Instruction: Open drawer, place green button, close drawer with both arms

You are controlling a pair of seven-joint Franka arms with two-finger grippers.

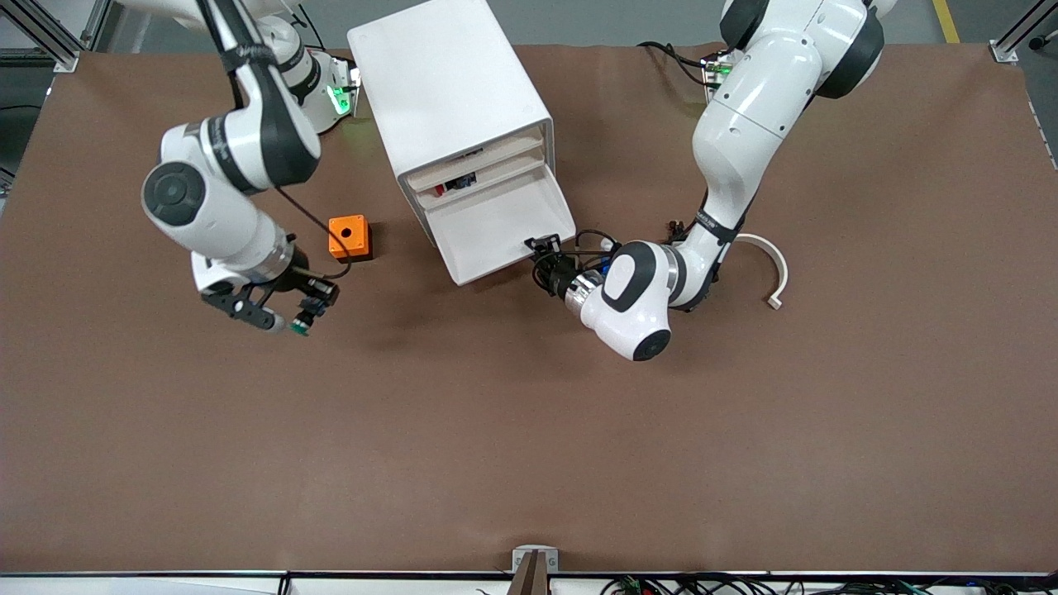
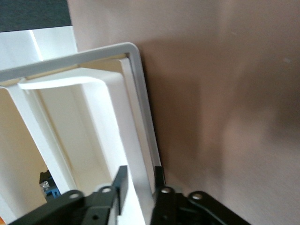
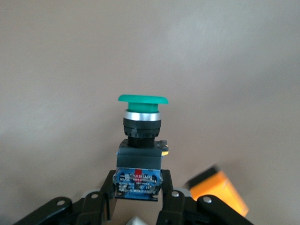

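The drawer (image 1: 496, 225) stands pulled out of the white cabinet (image 1: 446, 83), and its tray is bare inside. My left gripper (image 1: 541, 245) is at the drawer's front corner toward the left arm's end, opening around the drawer's front wall (image 2: 136, 140), one finger inside and one outside; it also shows in the left wrist view (image 2: 139, 177). My right gripper (image 1: 297, 311) is shut on the button (image 1: 302, 323) by its black and blue body, over the table beside the orange cube. The green cap (image 3: 142, 99) points away from the gripper (image 3: 139, 187).
An orange cube (image 1: 349, 237) with a round hole sits between the right gripper and the cabinet; it also shows in the right wrist view (image 3: 219, 189). Small red and blue parts (image 1: 457, 183) lie in the drawer above. A white curved piece (image 1: 774, 270) lies near the left arm.
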